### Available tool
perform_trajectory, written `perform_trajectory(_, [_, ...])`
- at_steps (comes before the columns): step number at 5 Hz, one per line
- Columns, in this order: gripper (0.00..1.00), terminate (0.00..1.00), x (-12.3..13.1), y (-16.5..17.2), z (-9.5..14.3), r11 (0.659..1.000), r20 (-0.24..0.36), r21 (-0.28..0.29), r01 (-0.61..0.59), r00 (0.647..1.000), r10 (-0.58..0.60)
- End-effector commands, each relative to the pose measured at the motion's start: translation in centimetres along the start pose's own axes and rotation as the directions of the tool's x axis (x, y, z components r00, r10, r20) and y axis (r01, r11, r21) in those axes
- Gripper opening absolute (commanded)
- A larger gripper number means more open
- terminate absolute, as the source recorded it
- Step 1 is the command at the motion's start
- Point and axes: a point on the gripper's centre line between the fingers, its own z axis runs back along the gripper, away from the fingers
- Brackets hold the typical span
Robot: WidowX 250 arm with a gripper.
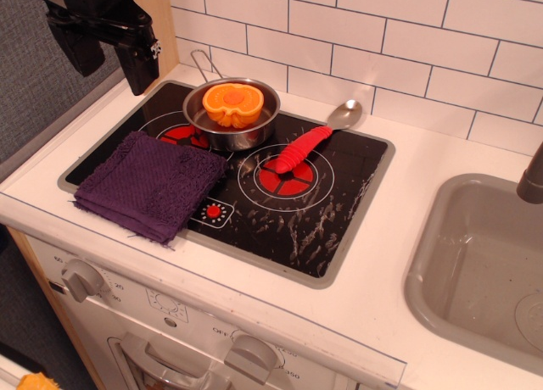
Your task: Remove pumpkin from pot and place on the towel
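Note:
The orange toy pumpkin sits in the shiny steel pot, hollow side up. The pot stands on the back left of the black stove top, its wire handle pointing back left. The dark purple towel lies flat on the front left of the stove, just in front of the pot. My black gripper hangs at the upper left, above and left of the pot, apart from it. Its two fingers point down with a gap between them and hold nothing.
A metal spoon with a red ribbed handle lies on the stove right of the pot. A grey sink is at the right. A white tiled wall stands behind. Stove knobs are along the front edge.

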Motion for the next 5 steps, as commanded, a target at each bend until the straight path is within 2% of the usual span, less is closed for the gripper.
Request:
perform_trajectory(1, [1.0, 0.0, 0.0, 0.0, 0.0, 1.0, 0.0, 0.0, 0.0, 1.0, 0.0])
perform_trajectory(3, [1.0, 0.0, 5.5, -2.5, -3.1, 0.994, 0.013, 0.017, 0.109, 0.994, -0.109])
perform_trajectory(4, [1.0, 0.0, 8.3, -3.9, -5.1, 0.992, 0.002, 0.009, 0.126, 0.992, -0.126])
perform_trajectory(5, [1.0, 0.0, 10.1, -4.8, -7.5, 0.99, -0.035, 0.018, 0.138, 0.99, -0.138])
